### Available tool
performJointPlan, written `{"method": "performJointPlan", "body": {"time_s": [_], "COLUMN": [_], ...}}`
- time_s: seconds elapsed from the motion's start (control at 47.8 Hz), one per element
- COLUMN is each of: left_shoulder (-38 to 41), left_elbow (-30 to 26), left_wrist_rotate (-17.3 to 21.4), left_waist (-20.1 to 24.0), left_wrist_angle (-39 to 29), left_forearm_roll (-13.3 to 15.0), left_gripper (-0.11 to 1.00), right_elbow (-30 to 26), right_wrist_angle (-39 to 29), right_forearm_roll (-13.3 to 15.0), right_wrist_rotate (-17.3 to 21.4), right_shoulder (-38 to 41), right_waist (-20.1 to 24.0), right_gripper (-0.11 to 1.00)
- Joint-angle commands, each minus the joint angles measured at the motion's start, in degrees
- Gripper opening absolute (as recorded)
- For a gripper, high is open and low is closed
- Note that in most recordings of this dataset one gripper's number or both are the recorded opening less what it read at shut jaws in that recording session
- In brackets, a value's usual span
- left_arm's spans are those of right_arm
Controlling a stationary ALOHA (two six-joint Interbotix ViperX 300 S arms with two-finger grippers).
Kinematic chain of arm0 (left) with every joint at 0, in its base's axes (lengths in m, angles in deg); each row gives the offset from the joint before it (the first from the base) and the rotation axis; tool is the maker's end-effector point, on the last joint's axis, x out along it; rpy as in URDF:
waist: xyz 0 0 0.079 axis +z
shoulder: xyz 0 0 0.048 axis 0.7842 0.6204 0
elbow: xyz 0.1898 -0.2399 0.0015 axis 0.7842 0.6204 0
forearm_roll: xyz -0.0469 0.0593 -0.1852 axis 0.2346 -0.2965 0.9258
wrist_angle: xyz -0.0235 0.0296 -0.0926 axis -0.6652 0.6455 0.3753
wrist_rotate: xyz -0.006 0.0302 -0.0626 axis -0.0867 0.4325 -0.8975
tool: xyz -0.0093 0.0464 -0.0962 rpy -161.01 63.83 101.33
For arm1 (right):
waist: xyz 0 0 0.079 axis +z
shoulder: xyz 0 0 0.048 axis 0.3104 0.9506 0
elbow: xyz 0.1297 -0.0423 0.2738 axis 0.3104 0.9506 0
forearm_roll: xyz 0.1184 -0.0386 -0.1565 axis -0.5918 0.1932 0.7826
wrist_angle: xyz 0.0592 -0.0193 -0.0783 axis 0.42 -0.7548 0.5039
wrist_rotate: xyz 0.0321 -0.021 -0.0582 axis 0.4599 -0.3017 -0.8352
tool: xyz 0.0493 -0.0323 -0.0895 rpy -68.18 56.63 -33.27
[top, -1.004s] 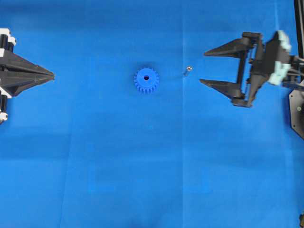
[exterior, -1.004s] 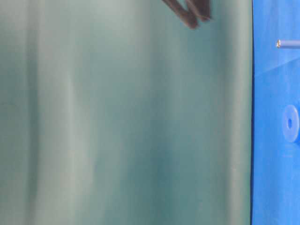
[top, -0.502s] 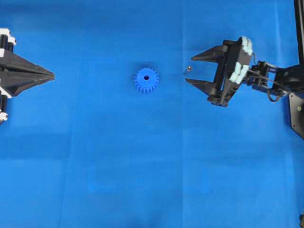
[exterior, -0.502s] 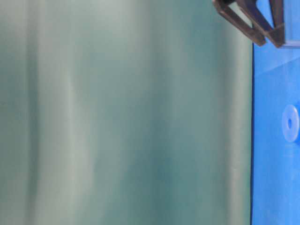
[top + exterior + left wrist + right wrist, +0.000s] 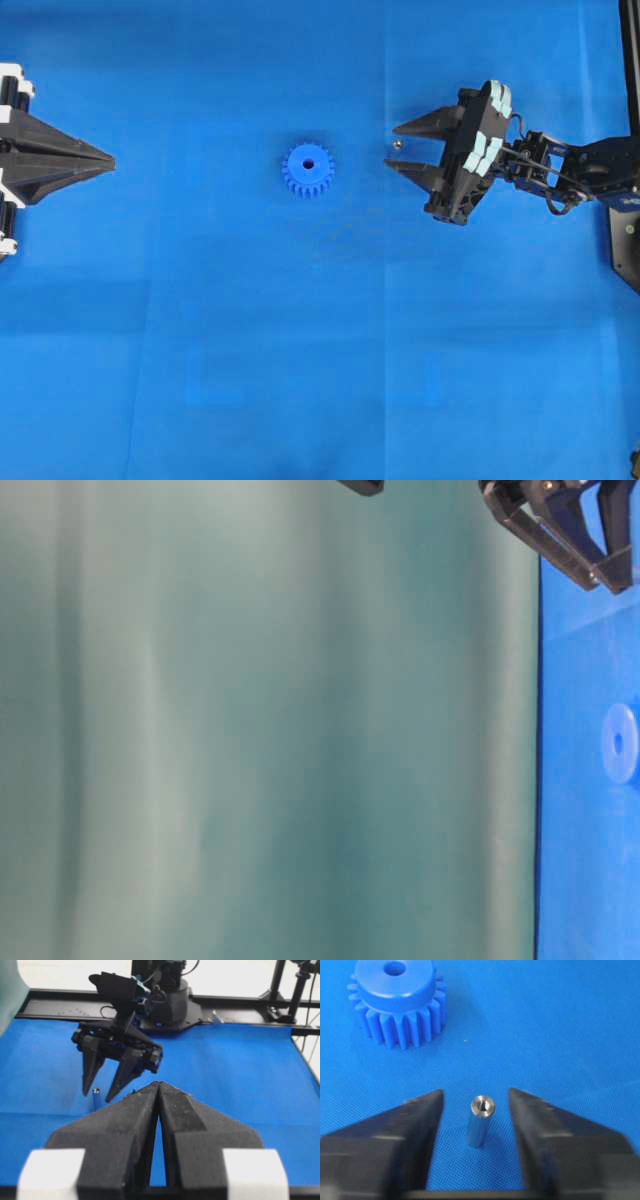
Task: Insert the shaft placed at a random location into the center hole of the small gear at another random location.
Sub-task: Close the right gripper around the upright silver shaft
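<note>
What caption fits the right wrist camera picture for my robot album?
Right gripper open around the upright shaft, small gear waiting on the blue cloth.

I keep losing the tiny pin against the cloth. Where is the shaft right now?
In the right wrist view the shaft stands upright on the blue cloth between the right claw's open fingers, touching neither, with the small gear just beyond.

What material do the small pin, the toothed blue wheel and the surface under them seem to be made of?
The short silver-grey pin looks like brushed or machined metal: it has a bright sheen. The bright blue toothed gear seems to be matte moulded plastic, uniform in colour with little shine. The blue table covering appears to be woven cloth, with a fine grainy texture.
</note>
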Motion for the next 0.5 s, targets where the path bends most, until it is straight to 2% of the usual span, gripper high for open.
{"method": "performJointPlan", "body": {"time_s": [0.0, 0.063, 0.125, 0.335, 0.481], "left_shoulder": [0.2, 0.2, 0.2, 0.2, 0.2], "left_elbow": [-0.5, -0.4, -0.4, -0.3, -0.3], "left_wrist_rotate": [0.0, 0.0, 0.0, 0.0, 0.0], "left_waist": [0.2, 0.1, 0.1, 0.2, 0.1], "left_wrist_angle": [0.3, 0.3, 0.3, 0.3, 0.3], "left_forearm_roll": [0.0, 0.0, -0.1, 0.0, 0.0], "left_gripper": [0.00, 0.00, 0.00, 0.00, 0.00], "right_elbow": [-0.3, -0.3, -0.3, -0.7, -1.3], "right_wrist_angle": [0.8, 0.8, 0.8, 0.2, -3.2], "right_forearm_roll": [0.0, 0.0, 0.0, -0.2, -0.3], "right_wrist_rotate": [0.1, 0.1, 0.1, 0.1, 0.0], "right_shoulder": [-0.5, -0.5, -0.5, -1.1, -5.4], "right_waist": [0.4, 0.4, 0.4, 0.4, 0.4], "right_gripper": [0.22, 0.09, 0.03, 0.03, 0.03]}}
